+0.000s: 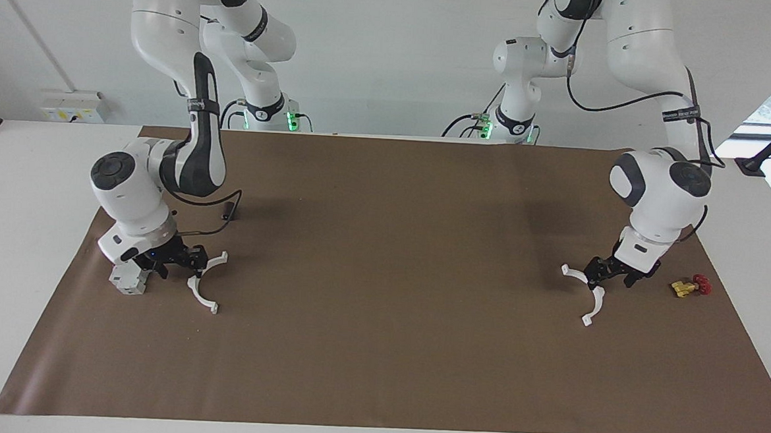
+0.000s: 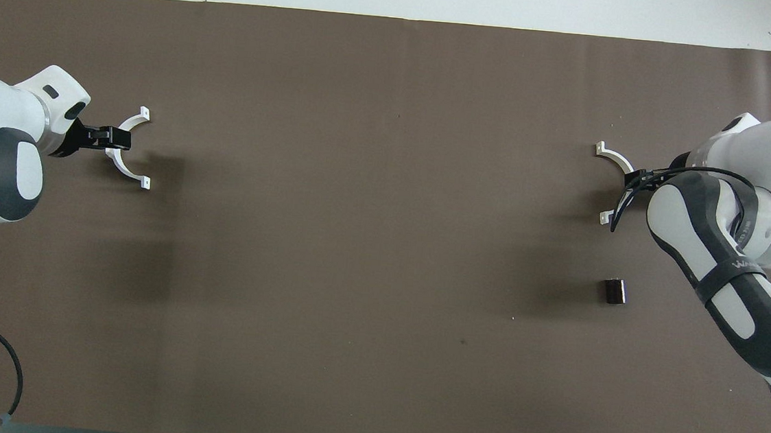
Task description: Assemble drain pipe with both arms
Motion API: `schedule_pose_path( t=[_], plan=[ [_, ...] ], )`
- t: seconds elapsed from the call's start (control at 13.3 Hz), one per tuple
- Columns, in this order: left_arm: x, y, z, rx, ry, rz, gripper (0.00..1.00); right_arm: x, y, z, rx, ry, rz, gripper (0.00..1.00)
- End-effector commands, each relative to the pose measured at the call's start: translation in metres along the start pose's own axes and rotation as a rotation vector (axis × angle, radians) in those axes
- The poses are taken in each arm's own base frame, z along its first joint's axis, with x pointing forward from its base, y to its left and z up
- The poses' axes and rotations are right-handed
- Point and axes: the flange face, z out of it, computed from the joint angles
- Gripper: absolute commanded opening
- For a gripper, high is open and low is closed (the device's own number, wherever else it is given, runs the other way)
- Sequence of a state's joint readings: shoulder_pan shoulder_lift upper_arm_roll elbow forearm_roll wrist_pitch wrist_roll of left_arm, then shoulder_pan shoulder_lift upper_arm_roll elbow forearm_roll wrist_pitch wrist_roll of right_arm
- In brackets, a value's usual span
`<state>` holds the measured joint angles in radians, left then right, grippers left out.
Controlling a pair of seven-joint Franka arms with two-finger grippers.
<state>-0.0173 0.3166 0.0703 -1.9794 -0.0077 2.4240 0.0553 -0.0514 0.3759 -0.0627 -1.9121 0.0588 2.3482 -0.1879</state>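
The left gripper is down at the mat, its two black fingers spread wide astride the middle of a thin white plastic half-ring arc. The fingers are not pinched on the arc. This arc lies flat at the left arm's end of the table. It is a smooth curved strip with a small square tab at each tip. Its bulge faces the left arm's end and its open mouth faces the table's middle. The line between its tips runs from nearer the robots to farther from them.

The right gripper is down at the second white half-ring arc, over its mid-curve. I cannot tell whether it has hold of it. This arc has the same shape and lies flat at the right arm's end. It mirrors the first, with its mouth also toward the middle, so the two halves face each other, well apart.

A grey boxy block sits just beside the right gripper, toward that end of the table. A small dark cylinder lies nearer the robots than that arc. A small red and yellow piece lies just beside the left gripper. All of this rests on a matte brown paper mat on the white table.
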Motion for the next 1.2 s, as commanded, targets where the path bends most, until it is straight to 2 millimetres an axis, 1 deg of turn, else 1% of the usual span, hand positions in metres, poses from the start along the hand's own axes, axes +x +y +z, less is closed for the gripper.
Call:
schedule_pose_path(
  t=[0.0, 0.15, 0.38, 0.45, 0.53, 0.68, 0.75, 0.83, 0.9, 0.98, 1.05, 1.13],
  plan=[
    [-0.009, 0.001, 0.010, 0.016, 0.005, 0.006, 0.77, 0.012, -0.012, -0.008, 0.037, 0.020, -0.011, 0.77],
    [-0.008, -0.001, 0.021, 0.017, 0.020, 0.005, 0.76, 0.016, -0.013, -0.010, 0.035, 0.030, -0.014, 0.77],
    [-0.008, -0.005, 0.021, 0.019, 0.021, -0.003, 0.75, 0.014, -0.007, 0.010, 0.025, 0.023, -0.073, 0.76],
    [-0.008, -0.006, 0.021, 0.019, 0.021, -0.004, 0.74, 0.014, -0.007, 0.012, 0.022, 0.034, -0.080, 0.74],
    [-0.008, -0.006, 0.020, 0.019, 0.023, -0.004, 0.74, 0.014, -0.011, 0.015, 0.023, 0.034, -0.085, 0.72],
    [-0.008, -0.005, 0.020, 0.019, 0.024, -0.003, 0.73, 0.014, -0.012, 0.016, 0.022, 0.037, -0.086, 0.65],
    [-0.008, -0.005, 0.021, 0.019, 0.024, -0.006, 0.71, 0.013, -0.012, 0.018, 0.022, 0.034, -0.088, 0.61],
    [-0.007, -0.005, 0.020, 0.019, 0.028, -0.013, 0.49, 0.010, -0.013, 0.021, 0.024, 0.026, -0.087, 0.55],
    [-0.007, -0.005, 0.020, 0.019, 0.028, -0.013, 0.17, 0.010, -0.013, 0.021, 0.024, 0.026, -0.089, 0.48],
    [-0.007, -0.006, 0.020, 0.019, 0.028, -0.015, 0.00, 0.009, -0.013, 0.021, 0.024, 0.023, -0.090, 0.41],
    [-0.007, -0.006, 0.020, 0.019, 0.029, -0.016, 0.00, 0.008, -0.013, 0.022, 0.026, 0.017, -0.090, 0.35],
    [-0.007, -0.006, 0.020, 0.019, 0.029, -0.015, 0.00, 0.008, -0.013, 0.021, 0.027, 0.014, -0.090, 0.27]
  ],
)
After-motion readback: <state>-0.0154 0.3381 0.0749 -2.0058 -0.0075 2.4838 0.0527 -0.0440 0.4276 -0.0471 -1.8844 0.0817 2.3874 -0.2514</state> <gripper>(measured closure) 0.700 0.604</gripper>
